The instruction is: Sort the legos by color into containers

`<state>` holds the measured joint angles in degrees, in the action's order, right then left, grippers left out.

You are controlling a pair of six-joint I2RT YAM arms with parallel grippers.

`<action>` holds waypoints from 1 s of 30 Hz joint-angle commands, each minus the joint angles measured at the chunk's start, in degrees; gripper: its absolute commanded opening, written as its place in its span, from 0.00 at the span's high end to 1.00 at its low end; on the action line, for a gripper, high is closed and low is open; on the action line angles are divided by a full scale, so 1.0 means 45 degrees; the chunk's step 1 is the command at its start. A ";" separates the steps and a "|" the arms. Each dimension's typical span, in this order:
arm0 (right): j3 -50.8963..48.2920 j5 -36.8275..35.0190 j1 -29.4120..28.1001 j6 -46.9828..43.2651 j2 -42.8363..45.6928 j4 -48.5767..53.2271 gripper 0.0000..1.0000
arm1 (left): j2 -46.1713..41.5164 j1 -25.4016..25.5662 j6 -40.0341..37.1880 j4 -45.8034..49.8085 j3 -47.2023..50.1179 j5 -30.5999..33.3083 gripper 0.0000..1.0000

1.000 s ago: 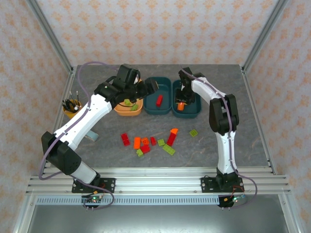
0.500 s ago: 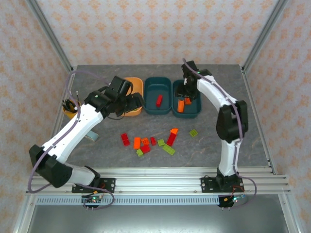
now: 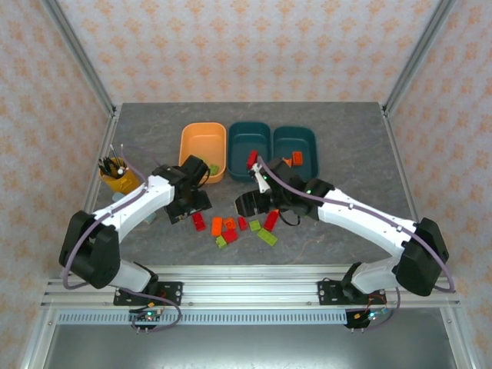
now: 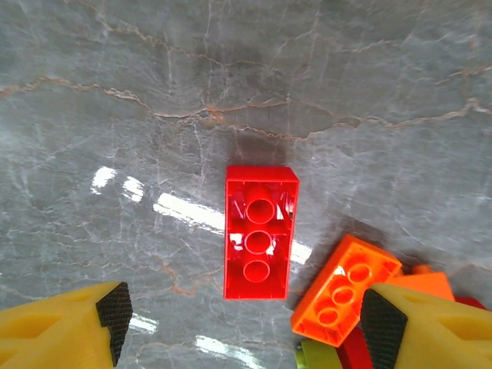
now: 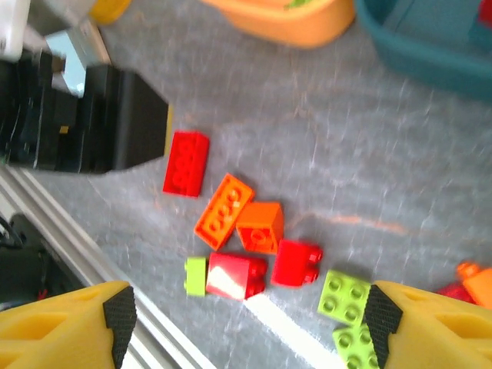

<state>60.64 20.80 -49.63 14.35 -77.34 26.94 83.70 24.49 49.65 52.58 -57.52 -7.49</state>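
A pile of red, orange and lime green legos (image 3: 238, 229) lies on the table in front of three containers: a light orange tray (image 3: 201, 142) and two dark teal trays (image 3: 247, 137) (image 3: 304, 138). My left gripper (image 4: 242, 323) is open just above a red brick (image 4: 260, 232), with an orange brick (image 4: 346, 288) beside its right finger. My right gripper (image 5: 244, 315) hangs open over the pile, above a red brick (image 5: 236, 275) and a green brick (image 5: 344, 294). The trays hold a green lego (image 3: 214, 167), a red one (image 3: 251, 157) and two orange ones (image 3: 296, 159).
A yellow cup of tools (image 3: 115, 173) stands at the left beside the left arm. The two grippers (image 3: 191, 204) (image 3: 250, 204) hang close together on either side of the pile. The metal rail (image 3: 246, 288) runs along the near edge.
Both arms have swung from the trays back down to the pile. The right gripper opened and left an orange brick in the right teal tray.
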 commanded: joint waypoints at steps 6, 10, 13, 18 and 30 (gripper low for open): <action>-0.0408 -0.0787 -0.0432 0.0603 0.1023 -0.0353 0.19 | 0.1894 -0.0013 0.0094 -0.1818 0.0481 -0.0144 0.27; -0.0404 -0.0947 -0.0432 0.0589 0.1132 -0.0159 0.19 | 0.2396 0.0005 0.0198 -0.1722 0.0531 0.0222 0.36; -0.0443 -0.1018 -0.0431 0.0619 0.1148 -0.0107 0.20 | 0.2339 0.0006 0.0230 -0.1936 0.0800 0.0338 0.43; -0.0488 -0.1220 -0.0429 0.0821 0.1132 -0.0092 0.20 | 0.2485 0.0085 0.0274 -0.2441 0.1208 0.0179 0.55; 0.0237 -0.3864 0.0188 0.2112 0.2065 0.0507 0.22 | 0.1100 0.0509 -0.0644 -0.0120 -0.2366 0.1175 0.69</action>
<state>59.29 10.72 -50.65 20.60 -70.46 27.77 91.26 26.17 49.45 47.92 -60.23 -5.67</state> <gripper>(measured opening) 0.785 0.346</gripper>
